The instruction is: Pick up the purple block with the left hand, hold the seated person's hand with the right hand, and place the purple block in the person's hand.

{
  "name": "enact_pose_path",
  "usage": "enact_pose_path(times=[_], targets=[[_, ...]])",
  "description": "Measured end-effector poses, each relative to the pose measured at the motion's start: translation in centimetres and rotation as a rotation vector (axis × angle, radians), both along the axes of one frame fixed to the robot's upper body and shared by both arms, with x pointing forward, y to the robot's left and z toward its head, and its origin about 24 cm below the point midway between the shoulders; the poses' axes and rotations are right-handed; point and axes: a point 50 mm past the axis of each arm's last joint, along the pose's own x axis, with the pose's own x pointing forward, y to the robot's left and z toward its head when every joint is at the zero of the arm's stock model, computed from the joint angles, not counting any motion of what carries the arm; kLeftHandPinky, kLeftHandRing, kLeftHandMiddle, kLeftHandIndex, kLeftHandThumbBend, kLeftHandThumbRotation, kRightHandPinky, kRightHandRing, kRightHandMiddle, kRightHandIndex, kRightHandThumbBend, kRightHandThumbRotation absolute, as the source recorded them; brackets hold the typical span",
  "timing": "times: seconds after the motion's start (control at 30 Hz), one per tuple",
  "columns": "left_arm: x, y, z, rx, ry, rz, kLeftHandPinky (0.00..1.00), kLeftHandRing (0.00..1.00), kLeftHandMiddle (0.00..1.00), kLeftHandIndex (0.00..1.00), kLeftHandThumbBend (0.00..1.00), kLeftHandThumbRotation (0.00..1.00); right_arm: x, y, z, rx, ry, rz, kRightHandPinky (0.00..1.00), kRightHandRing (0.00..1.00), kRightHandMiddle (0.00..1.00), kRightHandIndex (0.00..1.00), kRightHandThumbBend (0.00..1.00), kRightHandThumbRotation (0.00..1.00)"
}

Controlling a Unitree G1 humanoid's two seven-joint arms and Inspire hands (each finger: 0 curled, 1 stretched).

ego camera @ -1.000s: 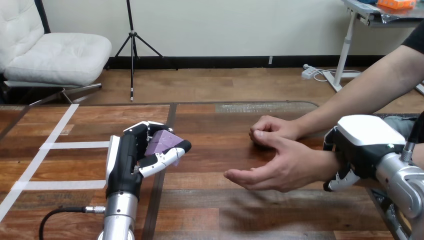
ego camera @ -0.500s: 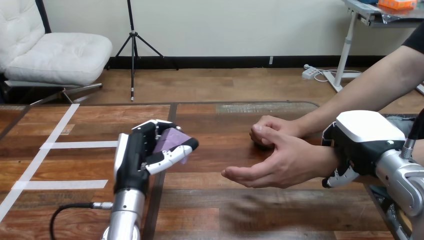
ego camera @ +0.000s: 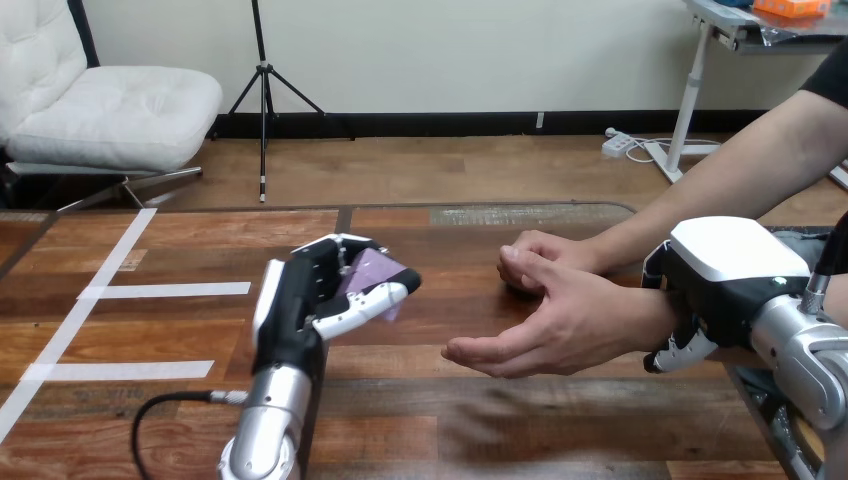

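My left hand (ego camera: 300, 305) is raised above the table left of centre, its fingers and thumb curled round the purple block (ego camera: 368, 272), which shows between them. The person's hand (ego camera: 545, 325) is held out with the thumb on top at centre right, a short gap to the right of the block. My right hand (ego camera: 725, 285) is at that hand's wrist, fingers curled round it from the right. The person's other hand (ego camera: 540, 255) rests as a loose fist on the table just behind.
White tape strips (ego camera: 160, 290) mark the wooden table (ego camera: 450, 420) at the left. The person's forearm (ego camera: 740, 185) crosses in from the upper right.
My left hand has carried the purple block to the right, closer to the person's open palm. My right hand and the person's hand have stayed nearly still.
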Motion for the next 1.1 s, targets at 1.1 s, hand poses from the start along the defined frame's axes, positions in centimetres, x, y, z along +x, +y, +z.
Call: enact_pose_path(times=[1.1], targets=[[2.7, -3.0, 3.1, -0.031, -0.062, -0.076, 0.29, 0.35, 0.43, 0.46, 0.81, 0.01, 0.8, 0.6, 1.3, -0.022, -0.043, 0.034, 0.33, 0.41, 0.48, 0.52, 0.81, 0.00]])
